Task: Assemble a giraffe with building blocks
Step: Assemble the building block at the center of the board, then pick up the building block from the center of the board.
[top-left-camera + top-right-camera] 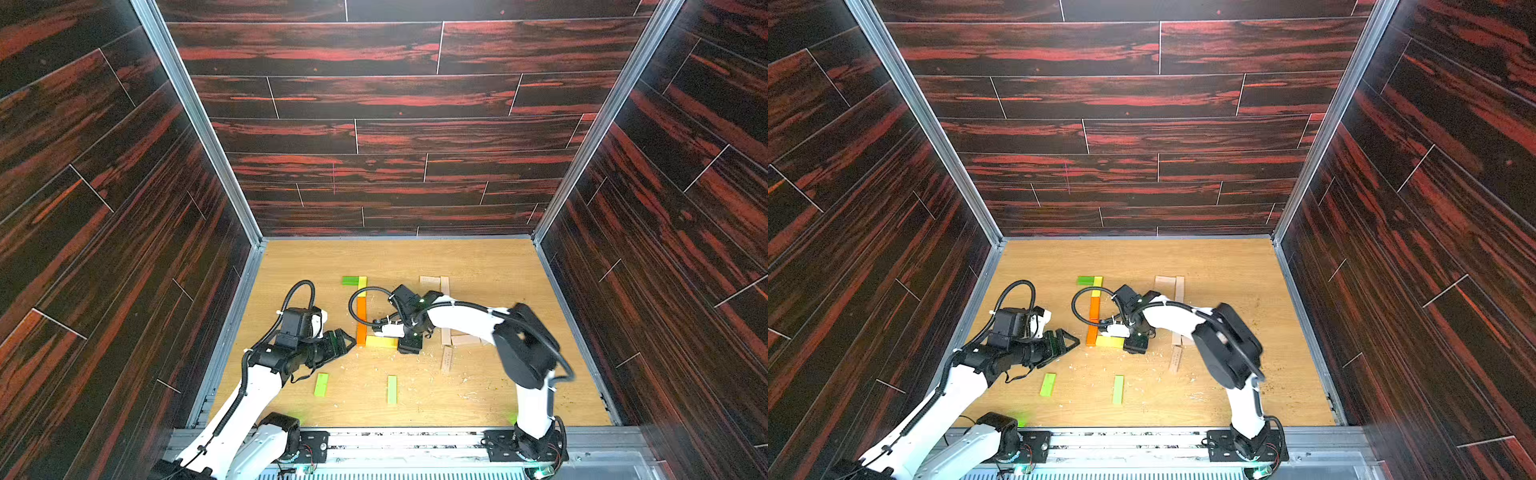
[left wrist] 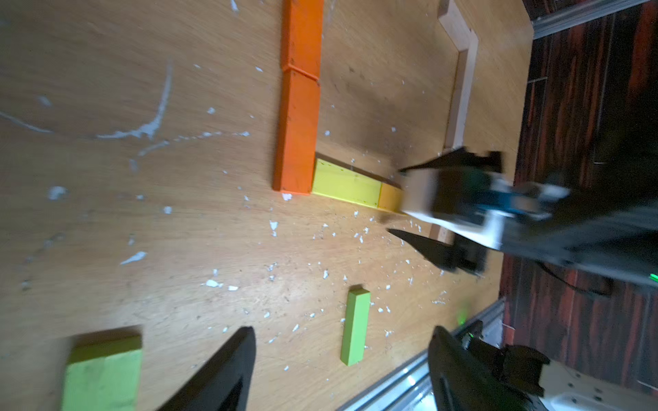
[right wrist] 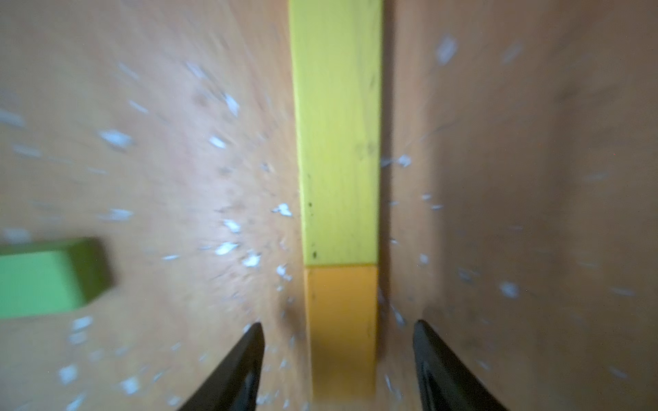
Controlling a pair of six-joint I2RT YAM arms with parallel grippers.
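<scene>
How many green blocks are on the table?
3. The darker green wooden block lies farthest back. Two lime green wooden blocks lie apart at the front. Arms may hide more.

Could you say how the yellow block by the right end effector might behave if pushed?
The yellow block looks rigid and lies flat, so it should slide, not roll. It abuts the orange block, so a push may shift both.

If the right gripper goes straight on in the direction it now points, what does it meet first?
Probably the light orange block: it sits between the right gripper's open jaws, apparently untouched. The yellow block lies beyond it.
</scene>
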